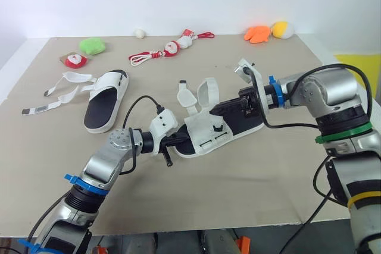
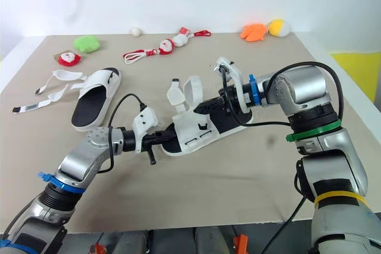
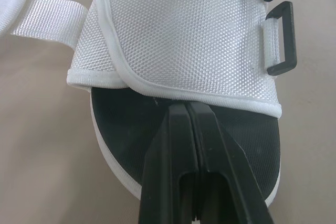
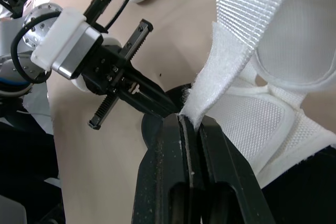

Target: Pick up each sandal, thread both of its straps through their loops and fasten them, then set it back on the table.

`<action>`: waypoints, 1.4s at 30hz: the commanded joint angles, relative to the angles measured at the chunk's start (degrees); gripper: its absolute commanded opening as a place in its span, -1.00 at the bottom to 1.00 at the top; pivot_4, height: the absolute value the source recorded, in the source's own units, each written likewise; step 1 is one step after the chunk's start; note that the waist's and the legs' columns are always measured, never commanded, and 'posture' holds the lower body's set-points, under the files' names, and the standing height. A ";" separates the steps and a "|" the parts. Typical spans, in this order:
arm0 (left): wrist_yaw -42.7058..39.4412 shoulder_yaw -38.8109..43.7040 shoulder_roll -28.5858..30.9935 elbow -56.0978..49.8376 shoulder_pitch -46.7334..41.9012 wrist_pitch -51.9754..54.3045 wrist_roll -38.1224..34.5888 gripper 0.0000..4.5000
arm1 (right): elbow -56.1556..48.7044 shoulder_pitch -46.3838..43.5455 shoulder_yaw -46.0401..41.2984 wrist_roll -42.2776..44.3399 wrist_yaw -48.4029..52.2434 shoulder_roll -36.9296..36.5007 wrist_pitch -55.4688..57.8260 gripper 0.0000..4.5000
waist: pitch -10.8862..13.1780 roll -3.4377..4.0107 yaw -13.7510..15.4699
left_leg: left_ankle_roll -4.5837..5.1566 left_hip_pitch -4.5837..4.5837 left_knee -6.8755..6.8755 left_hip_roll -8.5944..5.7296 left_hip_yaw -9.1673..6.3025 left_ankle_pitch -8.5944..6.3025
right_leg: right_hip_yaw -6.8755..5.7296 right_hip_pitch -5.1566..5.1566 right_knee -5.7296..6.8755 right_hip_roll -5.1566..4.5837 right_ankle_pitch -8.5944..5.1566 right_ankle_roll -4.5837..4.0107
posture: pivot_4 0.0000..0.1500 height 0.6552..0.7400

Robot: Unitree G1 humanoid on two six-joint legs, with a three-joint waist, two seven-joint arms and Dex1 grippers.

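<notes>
Showing a white sandal (image 1: 217,124) with a black footbed at the middle of a tan table (image 1: 250,194), stretching between the two arms with its toe toward the robot's left. Not revealing whether it is resting on the tabletop or hanging just above it.

Pinching the fuzzy end of one strap (image 4: 223,66) with the right gripper (image 4: 190,119) over the middle of the sandal, the black fingers (image 4: 167,156) pressing together on the webbing. Meeting the toe end with the left gripper (image 3: 188,107), its fingers (image 3: 173,145) pressing together with no gap and the tips touching the hem of the mesh upper above the footbed. Not showing whether anything is caught between them. Leaving two black loops (image 3: 280,38) on that upper with nothing threaded through.

Showing also a second sandal (image 1: 106,100) lying flat well to the left, trailing its undone straps toward the table's left edge.

Lining up small toys along the far edge, well apart from both sandals: a green plush (image 1: 92,46), a red-and-white toy (image 1: 75,60), a small white ball (image 1: 139,33), Santa figures with red cords (image 1: 172,47), an orange plush (image 1: 258,34) and a yellow-and-white plush (image 1: 282,30).
</notes>
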 commanded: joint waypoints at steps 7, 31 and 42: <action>-0.24 -1.16 0.05 0.07 0.87 1.07 0.30 -1.00 | 0.61 -0.69 0.82 -1.54 4.17 -1.09 2.63 -0.97 | 0.00 0.00 0.00 | 0.00 0.00 0.00 0.00 0.00 0.00 | 0.00 0.00 0.00 0.00 0.00 0.00 | 1.00 1.00; 0.11 -1.07 -0.10 -0.29 1.26 1.25 0.25 -1.00 | -0.27 -0.49 2.28 -5.24 9.49 -1.30 -2.64 -0.97 | 0.00 0.00 0.02 | 0.00 0.00 0.00 0.00 0.00 0.00 | 0.00 0.01 0.00 -0.01 -0.01 0.01 | 1.00 1.00; 0.40 -1.04 -0.28 -0.82 1.60 1.76 0.21 -1.00 | 2.66 -2.70 1.89 -6.37 10.87 -0.25 -2.87 -0.97 | 0.00 0.00 0.02 | 0.00 0.00 0.00 0.00 0.00 0.00 | -0.01 0.01 0.00 0.00 -0.01 0.01 | 1.00 1.00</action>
